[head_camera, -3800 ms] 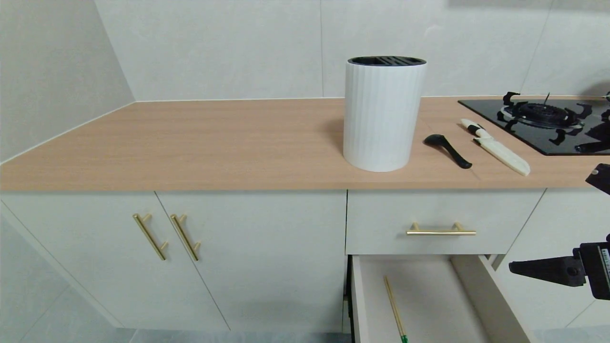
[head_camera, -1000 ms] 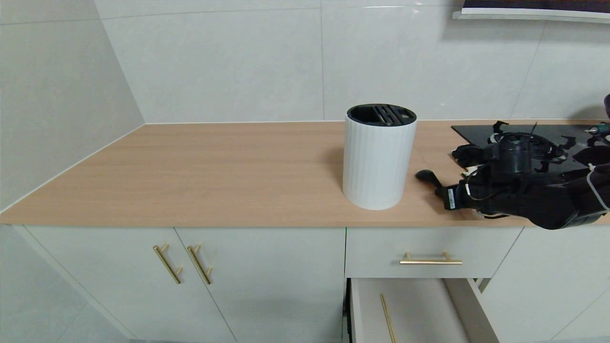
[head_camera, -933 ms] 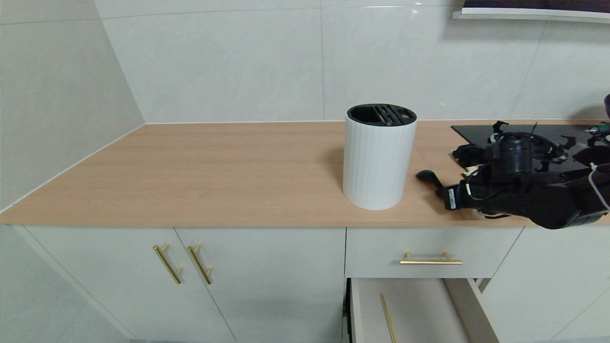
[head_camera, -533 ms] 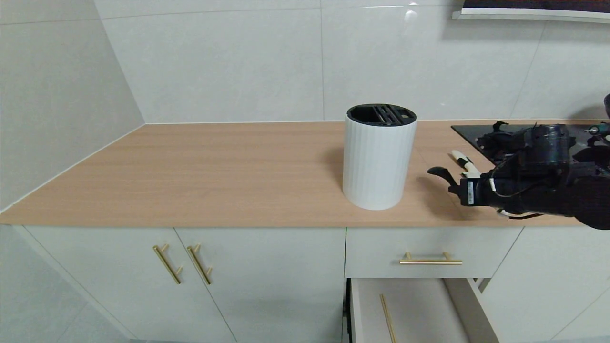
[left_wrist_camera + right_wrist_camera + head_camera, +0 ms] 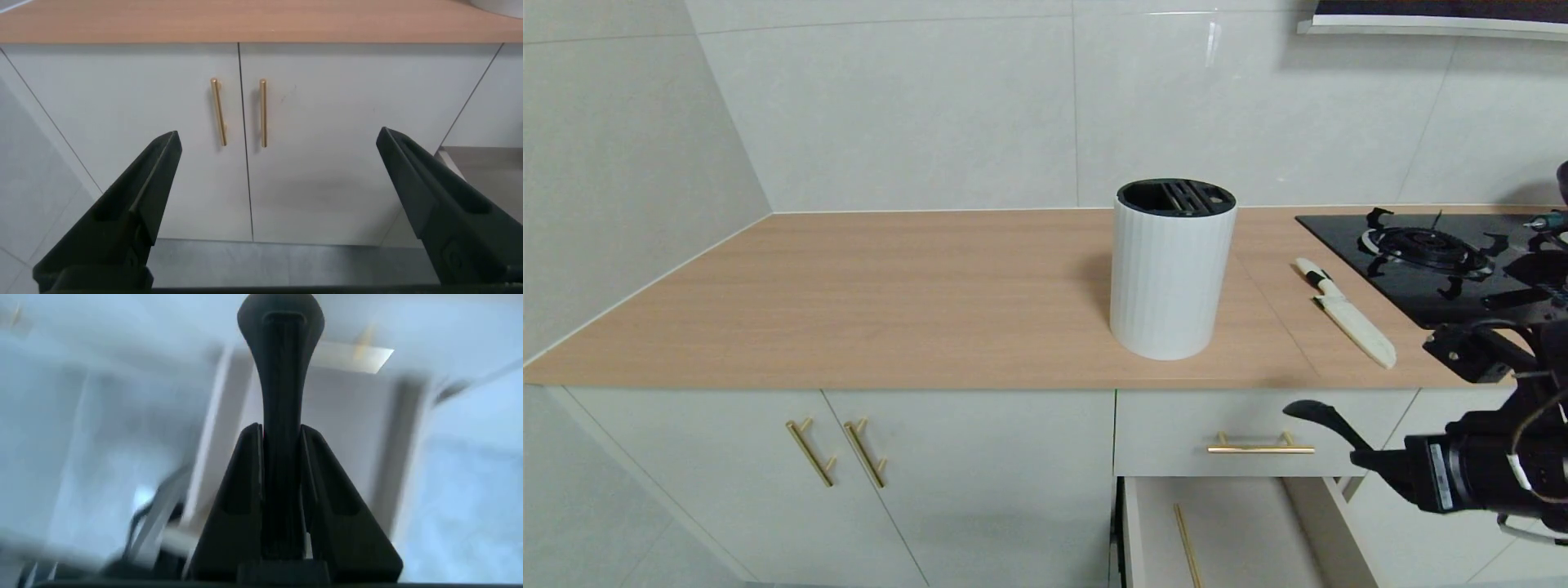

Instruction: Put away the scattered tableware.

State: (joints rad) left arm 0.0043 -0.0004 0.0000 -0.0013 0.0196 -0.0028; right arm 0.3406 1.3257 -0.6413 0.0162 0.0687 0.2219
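**Clerk:** As things stand, nearest first, what is on the list?

**Keeper:** Item one: left gripper [image 5: 278, 139], held low before the cabinet doors [image 5: 147, 147], fingers spread wide, nothing between them. Item two: lower drawer [image 5: 1258, 531], pulled open, with a pair of chopsticks [image 5: 1186, 543] lying lengthwise on its floor. Item three: right gripper [image 5: 1364, 461], fingers closed tight on the handle of a black spoon [image 5: 1319, 415]. The spoon is off the counter, in front of the shut upper drawer [image 5: 1176, 433] and above the open one, with its bowl pointing away from the wrist.

**Clerk:** And farther back?

**Keeper:** Item four: counter [image 5: 931, 302]. It carries a white slotted holder [image 5: 1172, 278], upright, and a pale knife [image 5: 1343, 314] lying flat well to the holder's right, near the gas hob [image 5: 1429, 253].

**Clerk:** Step in hand?

**Keeper:** By my reading, stowing the spoon; it is carried but not yet set down.

**Clerk:** Next move?

**Keeper:** Probably lower the spoon into the open drawer beside the chopsticks, keeping clear of the drawer's side wall and the front above. Part the fingers only once it rests on the floor. The knife is not yet put away.
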